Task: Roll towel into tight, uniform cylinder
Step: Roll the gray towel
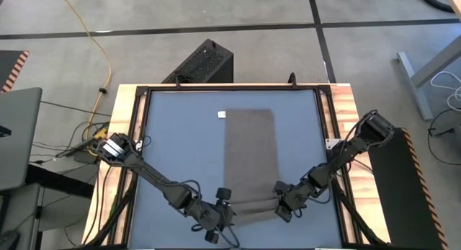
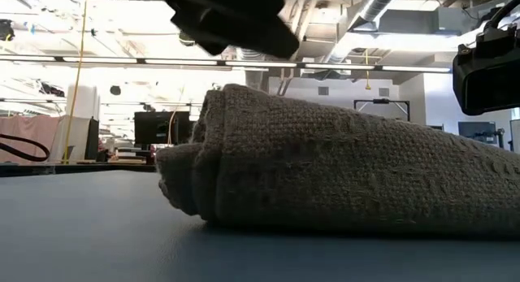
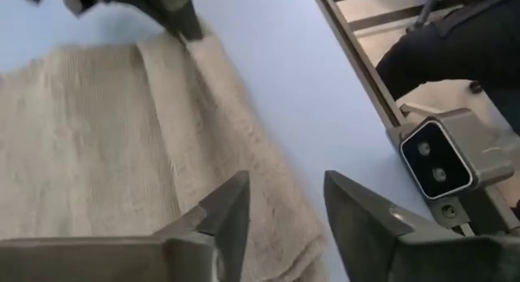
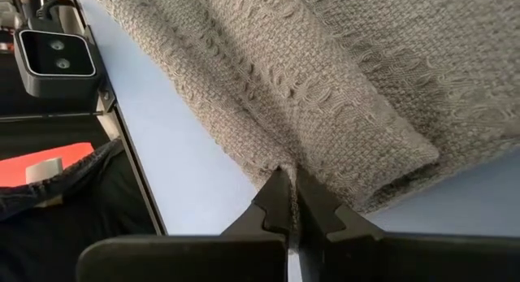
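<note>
My right hand (image 4: 290, 202) is clenched on the towel's (image 1: 251, 155) rolled end, pinching a fold. My left hand (image 3: 284, 213) is released, fingers apart over the roll's other edge on the bench (image 1: 180, 142).

Towel (image 1: 251, 153) on table (image 1: 173, 142), rolled end seemingly between both hands.

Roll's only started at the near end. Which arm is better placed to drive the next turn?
Probably the right. The right gripper is shut on the towel at the rolled edge. The left gripper has open fingers over the roll's other end, holding nothing, so it would need to regrasp first.
</note>
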Robot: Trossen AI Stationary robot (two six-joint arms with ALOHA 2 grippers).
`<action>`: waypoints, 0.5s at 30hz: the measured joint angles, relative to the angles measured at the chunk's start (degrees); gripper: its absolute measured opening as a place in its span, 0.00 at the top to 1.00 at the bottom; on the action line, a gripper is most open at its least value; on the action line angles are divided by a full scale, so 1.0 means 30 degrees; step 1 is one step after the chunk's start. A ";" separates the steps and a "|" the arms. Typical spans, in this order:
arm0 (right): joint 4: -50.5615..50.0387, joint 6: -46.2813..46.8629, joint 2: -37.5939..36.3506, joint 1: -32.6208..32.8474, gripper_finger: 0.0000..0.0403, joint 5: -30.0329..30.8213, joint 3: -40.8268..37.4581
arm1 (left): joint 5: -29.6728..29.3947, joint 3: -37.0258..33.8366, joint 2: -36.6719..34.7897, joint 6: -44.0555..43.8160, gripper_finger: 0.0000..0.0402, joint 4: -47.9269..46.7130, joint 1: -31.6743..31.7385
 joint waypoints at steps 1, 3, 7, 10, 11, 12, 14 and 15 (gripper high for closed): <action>-0.0001 -0.0003 0.0000 0.0000 0.95 0.0003 0.0000 | 0.0000 -0.0053 0.0000 -0.0311 0.60 -0.0014 0.0000; 0.0007 -0.0141 0.0000 -0.0007 0.95 0.0007 0.0000 | 0.0029 -0.0064 0.0000 -0.0718 0.56 0.0025 -0.0077; 0.0009 -0.0297 0.0007 -0.0007 0.95 0.0046 0.0005 | 0.0372 -0.0037 0.0794 -0.1561 0.49 0.0525 -0.0361; -0.0052 -0.0284 0.0007 -0.0007 0.95 0.0109 0.0022 | 0.0483 0.0089 0.1893 -0.1771 0.48 0.0786 -0.0466; -0.0009 -0.0284 0.0007 -0.0015 0.95 0.0109 0.0008 | 0.0450 0.0089 0.2052 -0.1849 0.48 0.0644 -0.0464; -0.0021 -0.0231 0.0007 -0.0015 0.95 0.0109 0.0007 | 0.0430 0.0089 0.2186 -0.2140 0.48 0.0695 -0.0429; -0.0040 -0.0068 0.0007 -0.0010 0.95 0.0102 0.0015 | 0.0269 0.0109 0.2193 -0.2780 0.48 0.0542 -0.0352; -0.0050 0.0064 0.0007 -0.0007 0.95 0.0102 0.0015 | 0.0109 0.0111 0.2193 -0.3098 0.48 0.0384 -0.0338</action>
